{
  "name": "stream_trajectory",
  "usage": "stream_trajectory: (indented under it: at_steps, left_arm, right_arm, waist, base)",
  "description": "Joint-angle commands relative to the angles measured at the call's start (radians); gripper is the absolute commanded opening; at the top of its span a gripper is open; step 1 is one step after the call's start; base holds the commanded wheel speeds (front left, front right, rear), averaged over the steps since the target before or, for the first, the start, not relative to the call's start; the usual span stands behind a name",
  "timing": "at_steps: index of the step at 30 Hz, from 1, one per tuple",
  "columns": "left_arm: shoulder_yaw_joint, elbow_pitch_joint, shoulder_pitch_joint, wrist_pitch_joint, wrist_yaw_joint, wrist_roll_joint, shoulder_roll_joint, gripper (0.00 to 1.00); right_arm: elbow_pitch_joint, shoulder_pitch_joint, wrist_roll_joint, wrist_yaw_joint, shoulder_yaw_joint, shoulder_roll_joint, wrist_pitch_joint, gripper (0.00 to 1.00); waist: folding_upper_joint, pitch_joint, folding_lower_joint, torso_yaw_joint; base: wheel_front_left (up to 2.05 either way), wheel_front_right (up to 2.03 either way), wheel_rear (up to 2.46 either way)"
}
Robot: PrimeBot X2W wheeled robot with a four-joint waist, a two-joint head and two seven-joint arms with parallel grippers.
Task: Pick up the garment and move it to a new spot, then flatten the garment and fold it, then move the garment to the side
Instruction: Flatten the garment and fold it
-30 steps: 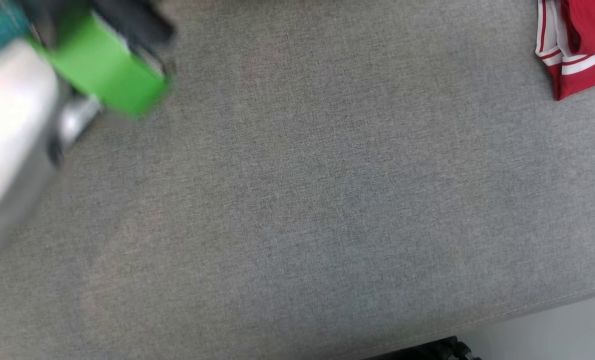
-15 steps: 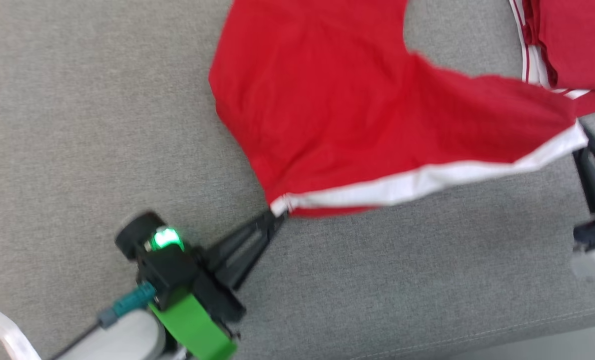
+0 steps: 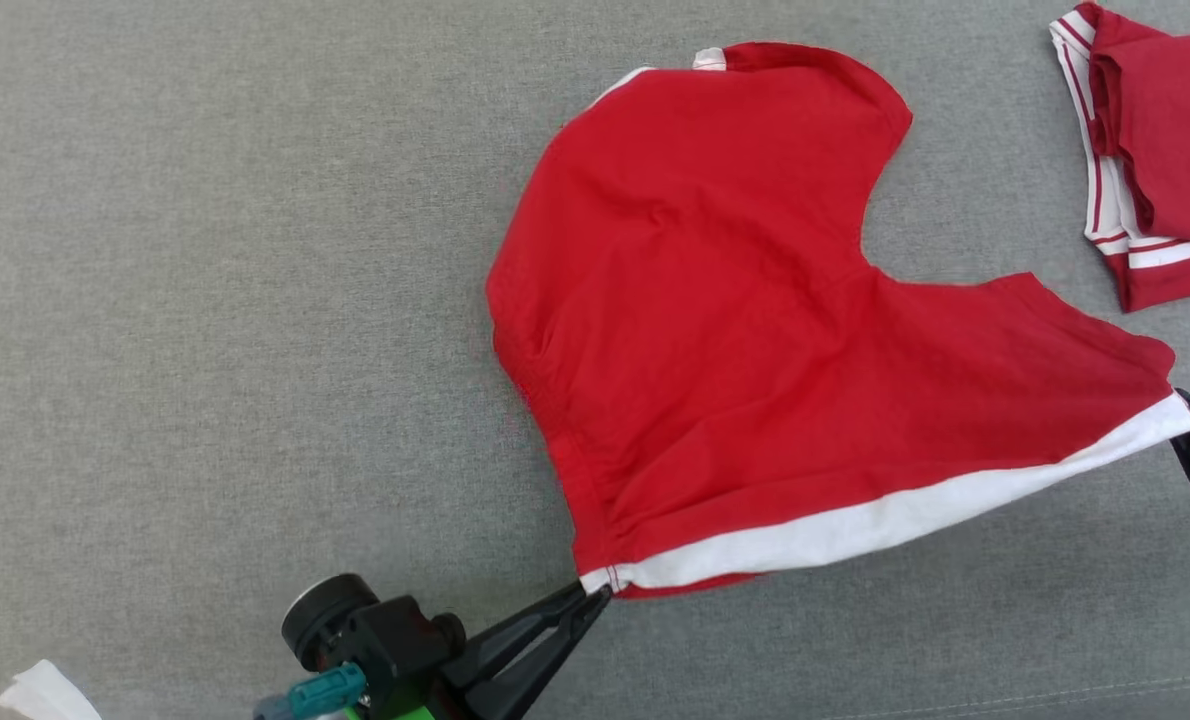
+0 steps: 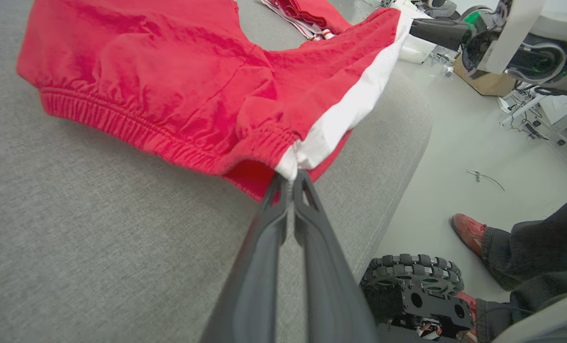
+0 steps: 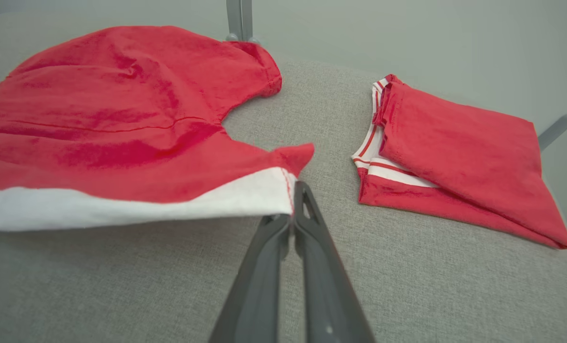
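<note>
A grey woven-fabric cushion (image 3: 205, 300) carried red cloth shorts with a white side stripe (image 3: 735, 330), spread across its middle and right. A folded red garment with white stripes (image 3: 1165, 150) lay apart at the far right. The left gripper (image 3: 595, 597) was clamped tight on the stripe's near-left corner, and the right gripper (image 3: 1187, 405) on its right end.
</note>
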Motion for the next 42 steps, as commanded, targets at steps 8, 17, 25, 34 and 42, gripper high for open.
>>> stream_trajectory:
  at_steps: [8, 17, 25, 34, 42]
  left_arm:
    - [0.07, -0.037, -0.058, -0.026, -0.021, -0.043, 0.024, 0.0]
    - [0.184, -0.074, -0.419, 0.121, -0.134, -0.065, 0.035, 0.0]
    - [0.211, 0.036, -0.862, 0.277, -0.165, -0.038, 0.028, 0.0]
    - [-0.024, 0.369, -1.355, 0.182, -0.165, 0.087, -0.069, 0.0]
    - [-0.062, 0.729, -1.627, -0.071, -0.151, 0.262, -0.184, 0.0]
  right_arm:
    - [-0.077, -0.056, 0.016, -0.002, -0.046, -0.008, 0.04, 0.0]
    - [-0.043, -0.42, 0.064, -0.002, -0.031, -0.168, 0.017, 0.0]
    - [0.08, -0.869, 0.121, -0.002, 0.129, -0.28, 0.011, 0.0]
    - [0.402, -1.445, 0.077, -0.002, 0.394, -0.18, -0.035, 0.0]
    - [0.629, -1.733, -0.028, -0.002, 0.404, -0.099, -0.17, 0.0]
  waist:
    - [0.0, -0.01, 0.0001, 0.008]
    - [0.0, -0.034, 0.0001, -0.038]
    - [0.0, 0.063, 0.0001, -0.1]
    - [0.0, 0.277, 0.0001, -0.136]
    - [0.0, 0.386, 0.0001, -0.155]
  base:
    - [0.0, 0.0, 0.0]
    - [0.0, 0.0, 0.0]
    - [0.0, 0.0, 0.0]
    - [0.0, 0.0, 0.0]
    - [0.0, 0.0, 0.0]
